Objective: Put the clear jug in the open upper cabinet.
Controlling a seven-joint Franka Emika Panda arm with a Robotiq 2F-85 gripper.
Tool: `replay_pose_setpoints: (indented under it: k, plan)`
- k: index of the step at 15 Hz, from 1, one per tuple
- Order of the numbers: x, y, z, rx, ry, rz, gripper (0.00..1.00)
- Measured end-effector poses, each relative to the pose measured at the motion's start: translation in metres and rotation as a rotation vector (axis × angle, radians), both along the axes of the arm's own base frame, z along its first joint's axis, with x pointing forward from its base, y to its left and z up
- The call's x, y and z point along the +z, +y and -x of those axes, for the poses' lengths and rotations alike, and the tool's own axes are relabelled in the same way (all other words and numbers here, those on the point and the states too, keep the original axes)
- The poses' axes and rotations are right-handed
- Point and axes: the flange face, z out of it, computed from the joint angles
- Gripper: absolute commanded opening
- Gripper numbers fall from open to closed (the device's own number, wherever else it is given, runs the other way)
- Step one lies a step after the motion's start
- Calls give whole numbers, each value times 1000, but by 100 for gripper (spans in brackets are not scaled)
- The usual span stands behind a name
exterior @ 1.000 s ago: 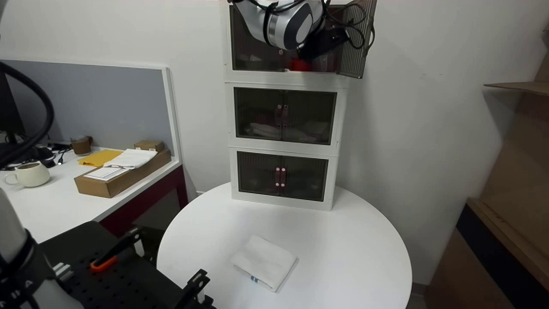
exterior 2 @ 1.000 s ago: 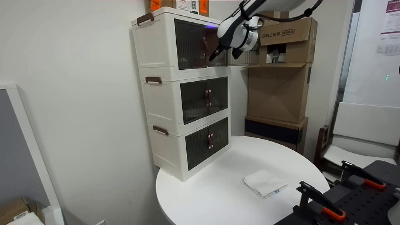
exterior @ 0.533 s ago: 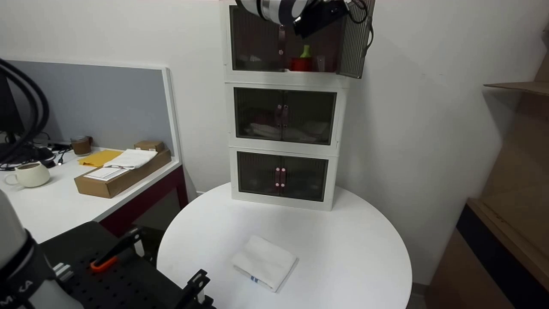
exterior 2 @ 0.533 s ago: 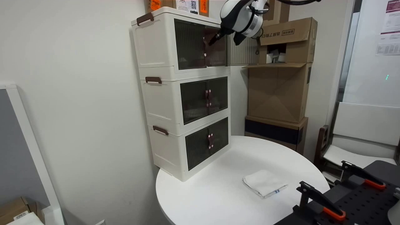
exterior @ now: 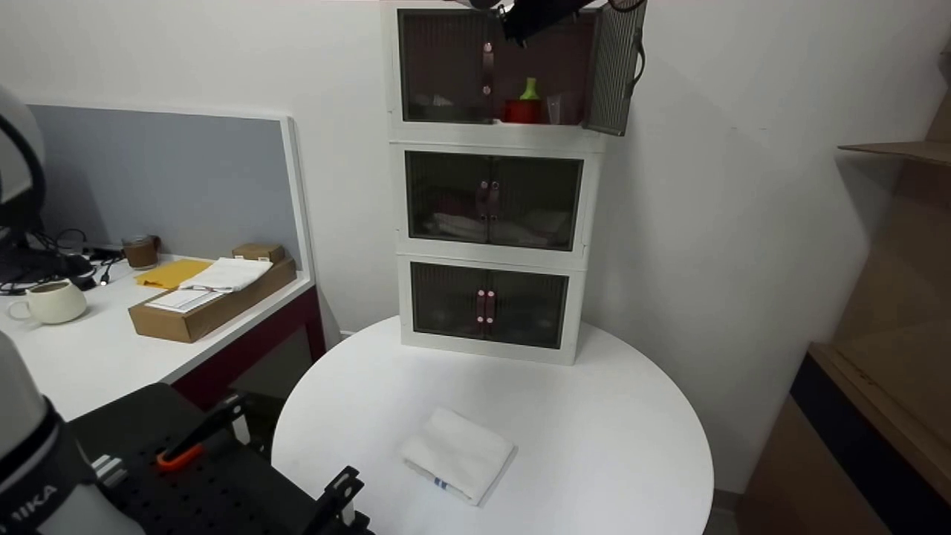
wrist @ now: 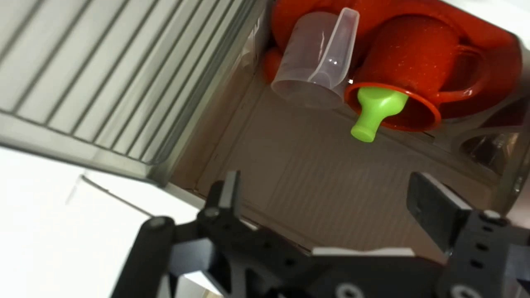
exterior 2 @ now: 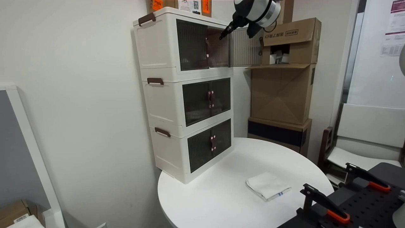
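High above the table's wall-side edge (exterior: 628, 360), the arm (exterior 2: 258, 13) slants toward the open upper cabinet (exterior: 566, 73), gripper (wrist: 325, 189) spread wide

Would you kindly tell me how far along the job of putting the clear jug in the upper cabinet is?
Done, by the look of it: the clear jug stands inside the open upper cabinet, beside the red mug.
In hand: nothing; the pincer is open and apart from the jug.
Left: perhaps only moving the arm clear, as the pincer hovers near the cabinet in both exterior views.
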Motion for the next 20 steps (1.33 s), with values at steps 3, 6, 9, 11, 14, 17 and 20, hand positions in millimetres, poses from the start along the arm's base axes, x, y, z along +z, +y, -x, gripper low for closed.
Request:
replay_pose_setpoints:
  k: [3,6,9,11,14,17,20]
  plan:
    - [-2,-7,20,-18,94,-38,100]
    - [-11,-10,34,16,241,-96,100]
    - [-19,-17,48,100,394,-98,100]
    - [-22,-27,59,144,480,-60,100]
    - [-21,-40,73,166,572,40,100]
    - [-11,-48,83,156,571,109,100]
    - [6,-54,101,122,514,113,100]
